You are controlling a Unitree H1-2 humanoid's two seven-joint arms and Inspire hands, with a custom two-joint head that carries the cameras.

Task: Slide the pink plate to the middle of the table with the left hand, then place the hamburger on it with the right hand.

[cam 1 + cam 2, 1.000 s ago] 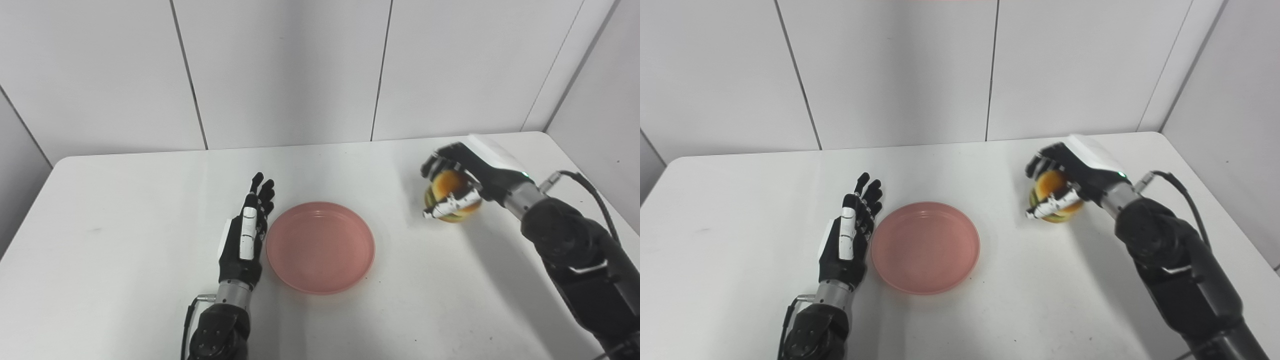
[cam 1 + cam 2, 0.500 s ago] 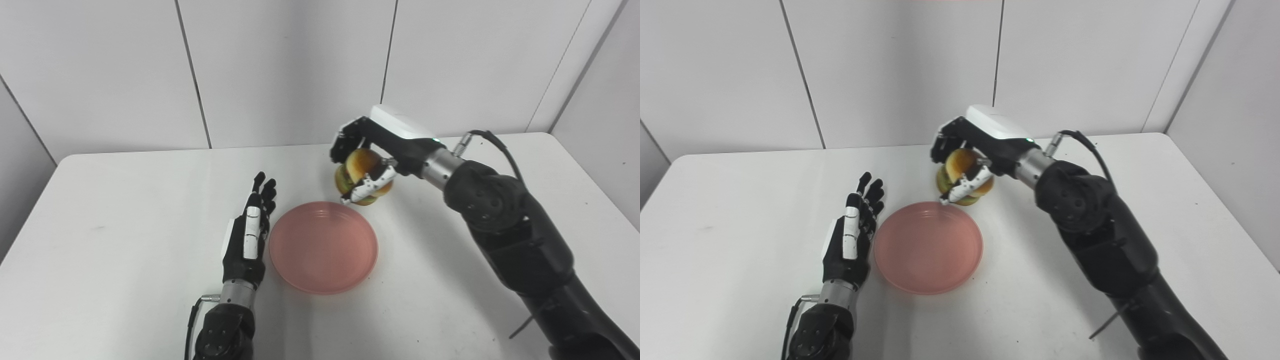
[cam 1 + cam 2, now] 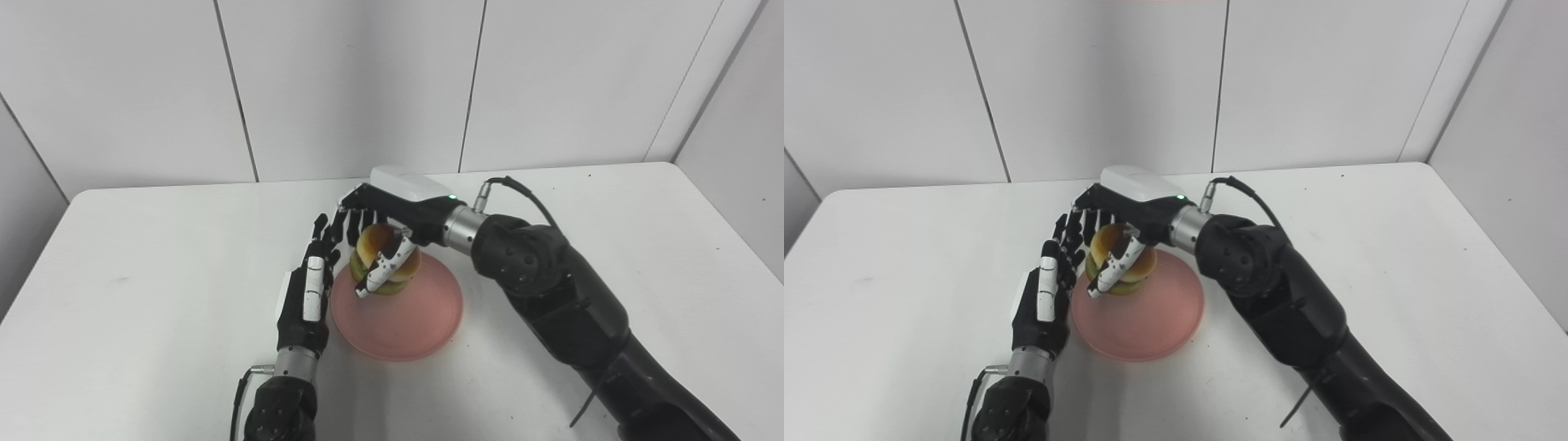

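The pink plate [image 3: 409, 318] lies on the white table [image 3: 122, 294] near its middle. My right hand [image 3: 378, 229] is shut on the hamburger [image 3: 386, 260] and holds it over the plate's far left part; I cannot tell whether the burger touches the plate. My left hand [image 3: 309, 288] is open, fingers straight, standing on edge against the plate's left rim. In the right eye view the hamburger [image 3: 1119, 262] sits just right of the left hand [image 3: 1046, 294].
The right forearm [image 3: 539, 288] crosses the table from the lower right past the plate's right side. Grey wall panels [image 3: 343, 86] stand behind the table's far edge.
My right hand carried the hamburger from the table's right side leftward and down over the plate. The left hand and the plate stayed in place.
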